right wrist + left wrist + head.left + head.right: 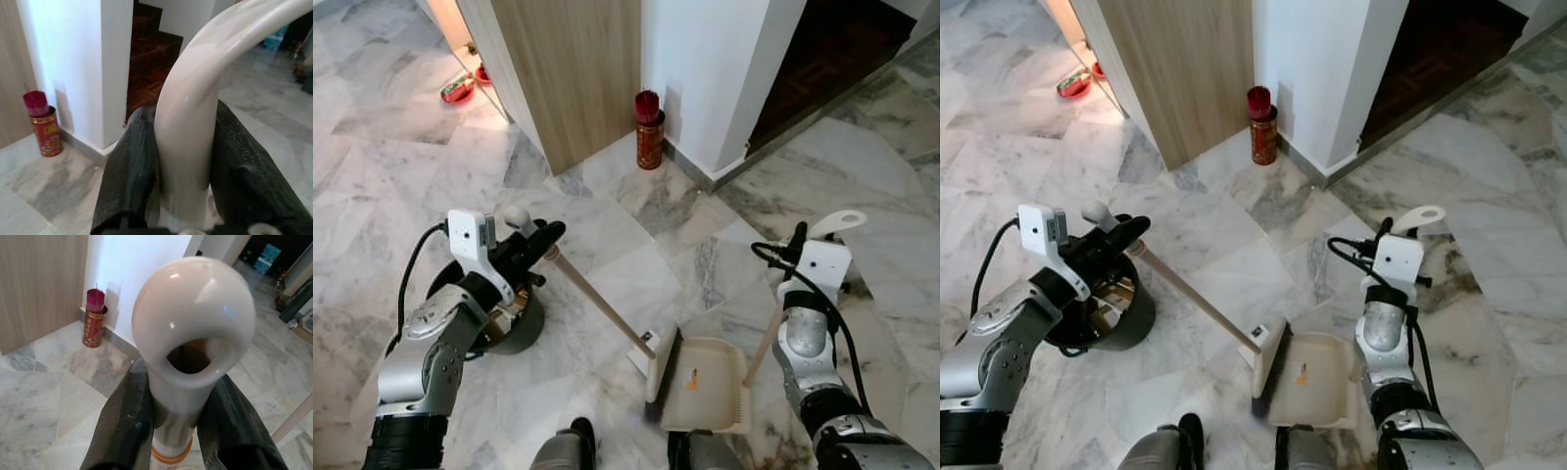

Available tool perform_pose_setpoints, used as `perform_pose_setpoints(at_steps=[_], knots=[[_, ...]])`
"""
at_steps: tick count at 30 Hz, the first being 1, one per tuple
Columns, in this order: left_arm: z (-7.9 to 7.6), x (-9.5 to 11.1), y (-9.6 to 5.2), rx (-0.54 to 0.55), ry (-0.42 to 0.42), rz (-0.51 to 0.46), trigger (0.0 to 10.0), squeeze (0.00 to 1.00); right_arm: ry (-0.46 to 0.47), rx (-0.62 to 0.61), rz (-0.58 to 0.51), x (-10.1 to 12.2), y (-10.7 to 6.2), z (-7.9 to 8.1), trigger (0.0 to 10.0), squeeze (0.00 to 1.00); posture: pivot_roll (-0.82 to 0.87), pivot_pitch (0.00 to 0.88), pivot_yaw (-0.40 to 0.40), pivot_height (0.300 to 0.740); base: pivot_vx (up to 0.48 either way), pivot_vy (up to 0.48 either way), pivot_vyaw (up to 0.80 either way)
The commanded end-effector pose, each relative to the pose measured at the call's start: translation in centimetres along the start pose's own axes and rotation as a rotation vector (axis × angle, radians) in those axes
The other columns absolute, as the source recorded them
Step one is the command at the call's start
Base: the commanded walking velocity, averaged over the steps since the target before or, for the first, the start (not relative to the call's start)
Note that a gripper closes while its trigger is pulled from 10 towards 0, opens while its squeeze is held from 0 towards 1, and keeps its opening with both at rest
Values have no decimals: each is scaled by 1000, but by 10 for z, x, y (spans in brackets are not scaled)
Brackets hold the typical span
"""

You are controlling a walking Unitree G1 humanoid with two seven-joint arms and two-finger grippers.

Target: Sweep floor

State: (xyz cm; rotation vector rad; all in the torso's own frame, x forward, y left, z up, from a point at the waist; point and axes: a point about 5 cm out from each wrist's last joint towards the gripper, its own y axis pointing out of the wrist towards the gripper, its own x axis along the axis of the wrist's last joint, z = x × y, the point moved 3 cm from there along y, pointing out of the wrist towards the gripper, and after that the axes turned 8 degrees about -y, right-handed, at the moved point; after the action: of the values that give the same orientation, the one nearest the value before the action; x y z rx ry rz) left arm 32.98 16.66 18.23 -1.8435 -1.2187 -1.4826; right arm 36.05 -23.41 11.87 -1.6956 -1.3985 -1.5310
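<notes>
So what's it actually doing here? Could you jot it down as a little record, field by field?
activity: sweeping a marble floor
left gripper: shut on the broom handle
right gripper: shut on the dustpan handle
broom head: at the dustpan's mouth
dustpan: on the floor before the robot, a small orange scrap inside
nearby: dark bin by the left arm; red tin at the wall corner

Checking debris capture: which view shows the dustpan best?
Left eye view: the whole dustpan lies on the floor, a small orange scrap inside, broom head at its mouth. Right eye view shows the same. Right wrist view gives just its handle between the fingers.
</notes>
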Motion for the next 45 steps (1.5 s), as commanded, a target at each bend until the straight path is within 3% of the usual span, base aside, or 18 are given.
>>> perform_pose_setpoints(at_steps=[1, 11, 14, 22, 25, 31, 39, 45], knots=[[-2, 6, -3, -5, 28, -23, 10000, 0, -35, -11, -29, 4, 3, -6, 10000, 0, 188, 297, 49, 740, 0, 0, 0], [5, 16, -3, 40, 79, -57, 10000, 0, -55, 10, 4, -5, -4, -1, 10000, 0, 193, 304, 50, 740, 0, 0, 0], [19, 31, -7, 130, 183, -96, 10000, 0, -55, 29, 26, -10, -10, 5, 10000, 0, 198, 306, 51, 740, 0, 0, 0], [43, 30, -19, 227, 268, -46, 10000, 0, -53, 52, 51, -18, -20, 11, 10000, 0, 201, 311, 56, 740, 0, 0, 0], [46, 24, -21, 238, 264, -22, 10000, 0, -53, 63, 63, -21, -22, 12, 10000, 0, 200, 312, 57, 740, 0, 0, 0], [42, -11, -20, 199, 184, 71, 10000, 0, -55, 96, 115, -34, -36, 18, 10000, 0, 194, 317, 57, 740, 0, 0, 0], [36, -24, -15, 153, 130, 120, 10000, 0, -51, 112, 124, -37, -43, 22, 10000, 0, 187, 318, 57, 740, 0, 0, 0], [24, -33, -9, 61, -5, 163, 10000, 0, -51, 116, 130, -38, -44, 22, 10000, 0, 185, 318, 59, 740, 0, 0, 0]])
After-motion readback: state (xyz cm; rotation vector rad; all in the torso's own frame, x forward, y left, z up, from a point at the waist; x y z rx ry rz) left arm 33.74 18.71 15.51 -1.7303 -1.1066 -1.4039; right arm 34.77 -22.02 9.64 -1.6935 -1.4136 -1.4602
